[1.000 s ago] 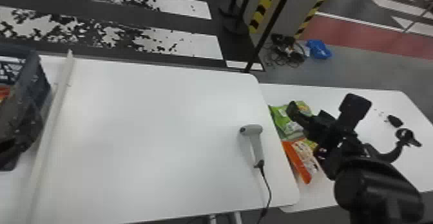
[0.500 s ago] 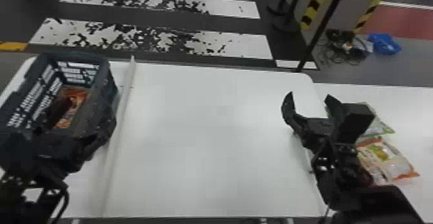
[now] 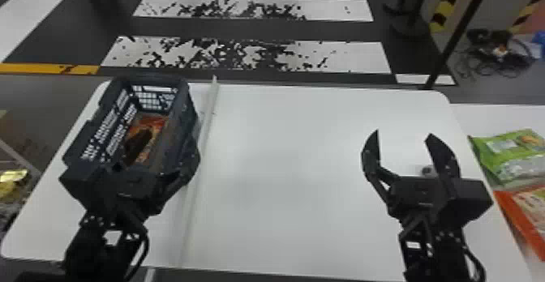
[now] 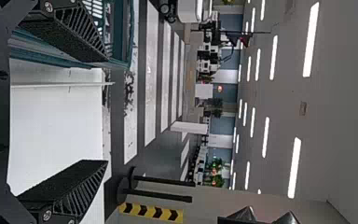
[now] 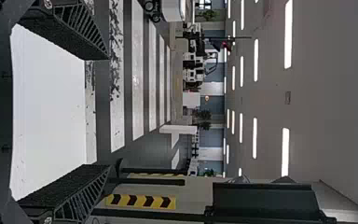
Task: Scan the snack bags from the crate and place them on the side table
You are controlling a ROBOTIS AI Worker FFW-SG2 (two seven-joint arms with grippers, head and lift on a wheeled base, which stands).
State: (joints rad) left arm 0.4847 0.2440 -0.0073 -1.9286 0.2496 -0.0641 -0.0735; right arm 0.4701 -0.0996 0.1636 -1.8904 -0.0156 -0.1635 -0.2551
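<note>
"Head view first: where is the left gripper (image 3: 165, 152)?"

"At the crate (image 3: 188, 99), its fingers spread wide. One dark finger lies across the crate's opening, the other by the wall next to the white rail (image 3: 202, 139). Whether the first dips inside or hangs above cannot be told."

"Anything held?"

"Nothing. The left wrist view has a broad gap between the fingers, the crate partly covered by one of them."

"And the snack bags?"

"A red-orange bag (image 3: 156, 121) lies in the crate, much of it behind that dark finger; how many lie there is hard to make out. Over on the side table (image 3: 503, 117), a green bag (image 3: 501, 165) and an orange bag (image 3: 523, 208) lie near each other, both cut off by the right edge of the head view."

"What of the right gripper (image 3: 405, 141)?"

"Wide apart and empty, over the right part of the white surface (image 3: 304, 159). The right wrist view agrees. Behind it, in the head view, a bit of a small grey object (image 3: 427, 170) peeps out, too hidden to name."
</note>
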